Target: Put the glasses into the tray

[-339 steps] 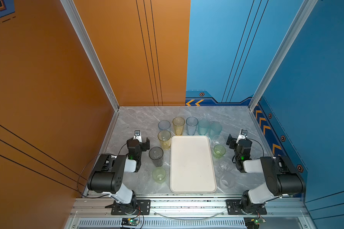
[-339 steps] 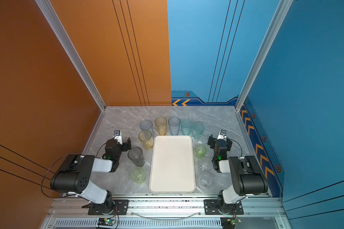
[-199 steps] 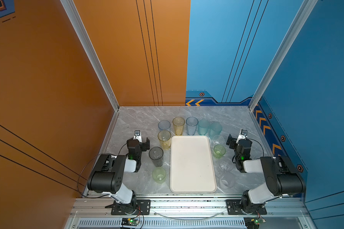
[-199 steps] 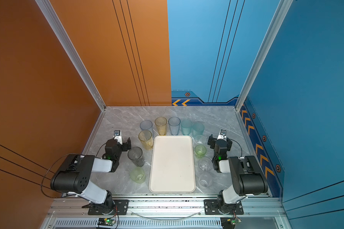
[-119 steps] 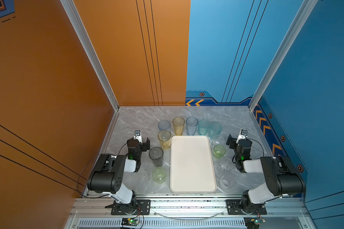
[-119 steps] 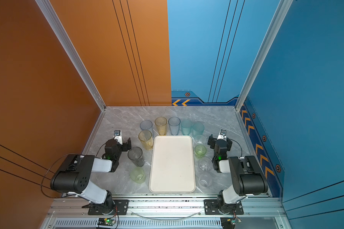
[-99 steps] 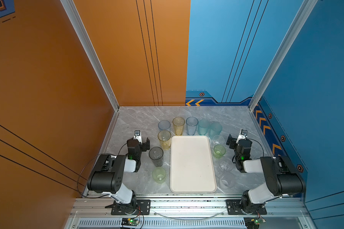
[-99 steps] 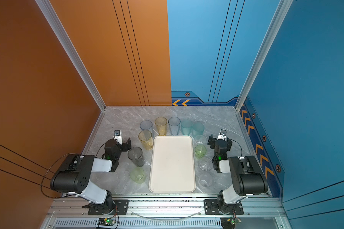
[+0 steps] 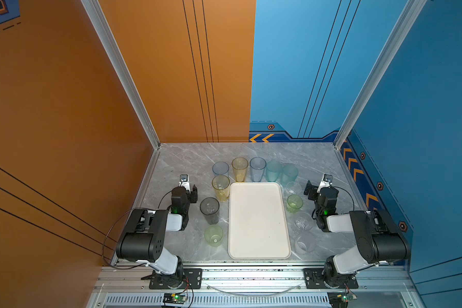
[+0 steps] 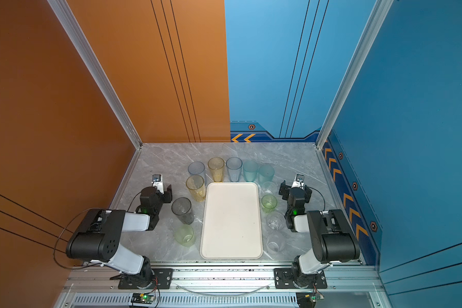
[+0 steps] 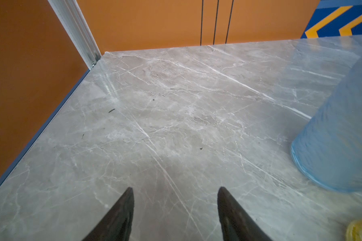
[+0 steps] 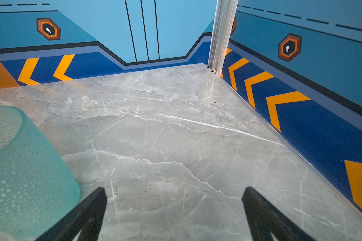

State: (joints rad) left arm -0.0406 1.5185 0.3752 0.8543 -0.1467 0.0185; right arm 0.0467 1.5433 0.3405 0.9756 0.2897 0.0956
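Showing tray (image 9: 259,221) empty at centre of tabletop (image 9: 187,160); glasses (image 9: 239,168) all stand on tabletop along tray's far, left and right edges.

Risk: glasses closely packed, some apparently touching, so grasp entering row likely tips neighbour. Thin translucent walls may slip or flex under hard pinch.

Left fingers (image 11: 117,217) partly apart, nothing between; pale blue tumbler (image 11: 339,135) near, not touched.

Right fingers (image 12: 88,212) wide apart, empty; teal tumbler (image 12: 19,167) close beside one finger, contact unclear.

Cream tray (image 9: 259,221), grey-veined marble table (image 9: 187,160)
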